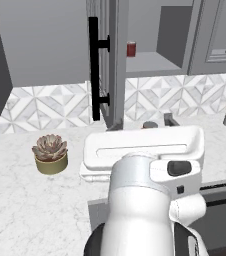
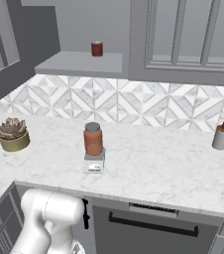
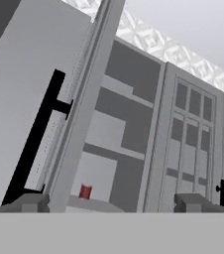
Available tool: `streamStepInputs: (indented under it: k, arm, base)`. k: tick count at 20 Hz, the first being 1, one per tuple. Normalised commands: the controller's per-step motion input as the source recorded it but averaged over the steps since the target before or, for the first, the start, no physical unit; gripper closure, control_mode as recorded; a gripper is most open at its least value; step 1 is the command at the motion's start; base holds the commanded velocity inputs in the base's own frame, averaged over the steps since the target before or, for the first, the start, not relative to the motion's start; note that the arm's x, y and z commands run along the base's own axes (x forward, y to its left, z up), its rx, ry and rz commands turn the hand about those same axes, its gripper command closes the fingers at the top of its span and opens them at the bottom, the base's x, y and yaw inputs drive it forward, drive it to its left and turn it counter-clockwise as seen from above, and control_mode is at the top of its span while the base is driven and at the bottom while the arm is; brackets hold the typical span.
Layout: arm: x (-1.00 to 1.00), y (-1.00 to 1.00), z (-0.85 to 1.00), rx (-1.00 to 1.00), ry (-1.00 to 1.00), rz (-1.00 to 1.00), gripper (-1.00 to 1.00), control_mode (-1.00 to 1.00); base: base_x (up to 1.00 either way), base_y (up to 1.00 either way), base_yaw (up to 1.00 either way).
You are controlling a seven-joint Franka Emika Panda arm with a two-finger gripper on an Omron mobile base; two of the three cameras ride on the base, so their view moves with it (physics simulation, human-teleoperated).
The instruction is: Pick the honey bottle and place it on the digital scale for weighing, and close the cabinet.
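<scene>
The honey bottle (image 2: 92, 139), orange-brown with a grey lid, stands upright on the digital scale (image 2: 94, 163) on the counter. In the left base view my arm hides it, apart from its lid (image 1: 149, 125). The cabinet is open, and its door (image 1: 114, 60) swings out towards me with the long black bar handle (image 1: 94, 70) on its left face. In the hand view the same door (image 3: 79, 124) and handle (image 3: 34, 139) stand to the left of the open shelves. My gripper (image 3: 111, 204) is open with nothing between its fingertips (image 3: 32, 202), and it faces the cabinet from a distance.
A small dark red jar (image 2: 97, 48) sits on the cabinet's lower shelf. A potted succulent (image 2: 12, 133) stands at the counter's left and a soap dispenser (image 2: 221, 135) at its right. A glass-fronted wall cabinet (image 2: 193, 34) hangs to the right. A dishwasher handle (image 2: 153, 224) is below the counter edge.
</scene>
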Motion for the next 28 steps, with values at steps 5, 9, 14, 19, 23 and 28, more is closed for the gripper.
streamStepInputs:
  k: [5,9,14,19,23,28]
  arm:
    - [0.18,0.00,-0.03,0.00,0.00,-0.08,-1.00,-1.00]
    - [0.28,0.00,-0.08,0.00,0.00,0.00,-1.00,-1.00]
    - [0.27,0.13,-0.04,0.00,0.00,-0.06,-1.00,-1.00]
    - [0.14,0.19,-0.03,0.00,0.00,-0.15,-1.00,-1.00]
    - [0.05,0.32,0.00,0.00,0.00,-0.17,-1.00,-1.00]
    - [0.19,0.14,-0.06,0.00,0.00,-0.16,-1.00,-1.00]
  base:
    - [0.00,0.00,0.00]
    - [0.00,0.00,0.00]
    - [0.00,0.00,0.00]
    - [0.00,0.00,0.00]
    - [0.00,0.00,0.00]
    - [0.00,0.00,0.00]
